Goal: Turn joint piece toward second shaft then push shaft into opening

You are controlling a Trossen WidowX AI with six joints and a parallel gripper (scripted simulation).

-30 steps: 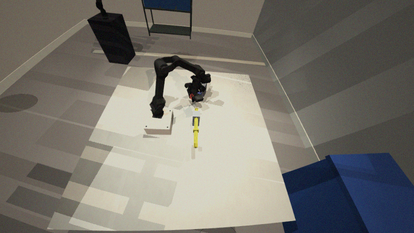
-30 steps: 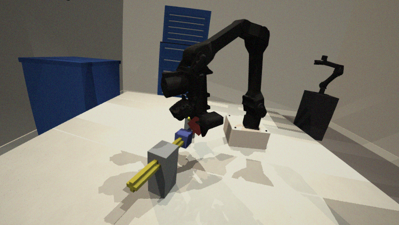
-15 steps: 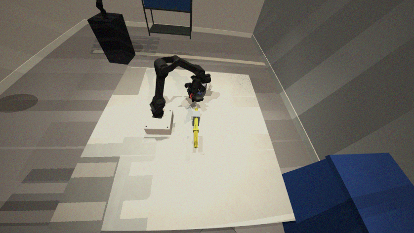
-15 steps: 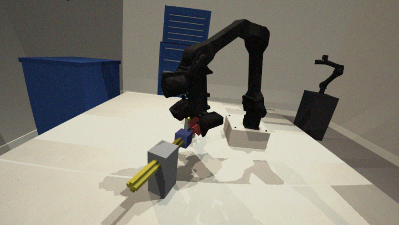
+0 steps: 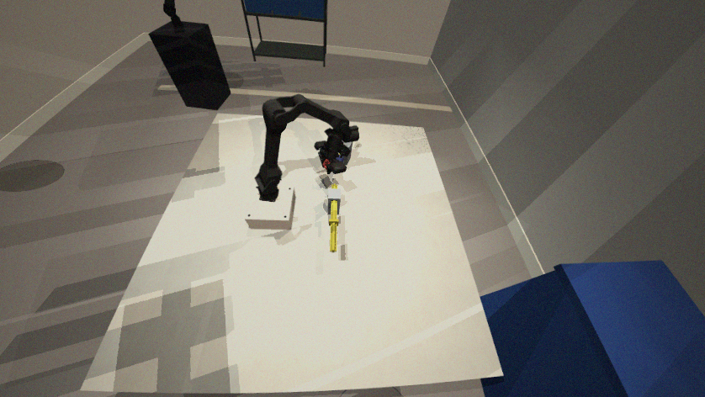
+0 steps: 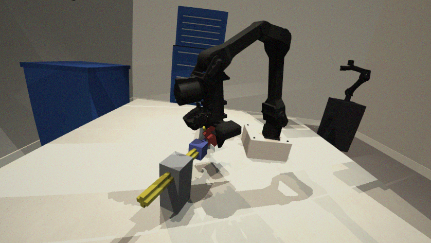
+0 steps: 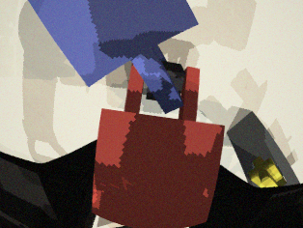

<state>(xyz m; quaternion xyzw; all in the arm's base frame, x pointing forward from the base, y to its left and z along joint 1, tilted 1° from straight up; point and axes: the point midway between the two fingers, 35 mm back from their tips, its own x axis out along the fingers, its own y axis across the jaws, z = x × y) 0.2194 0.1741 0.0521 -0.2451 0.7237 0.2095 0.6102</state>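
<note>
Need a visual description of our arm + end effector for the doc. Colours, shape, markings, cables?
Arm: black all over, chunky rounded joint housings, slimmer straight-sided links between them. End effector: also black, with bulky, angular fingers that narrow toward the tips. No lettering or coloured markings that I can make out. No loose cables visible either, though the dark surfaces hide fine detail.

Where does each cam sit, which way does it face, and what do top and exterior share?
Top: high up, looking steeply down on the table; whole arm visible.
Exterior: past the near gray block, low, facing the arm across the table; whole arm visible.
Wrist: by the gripper, facing the red joint piece; black finger parts visible.
Top and exterior share both blocks.
</note>
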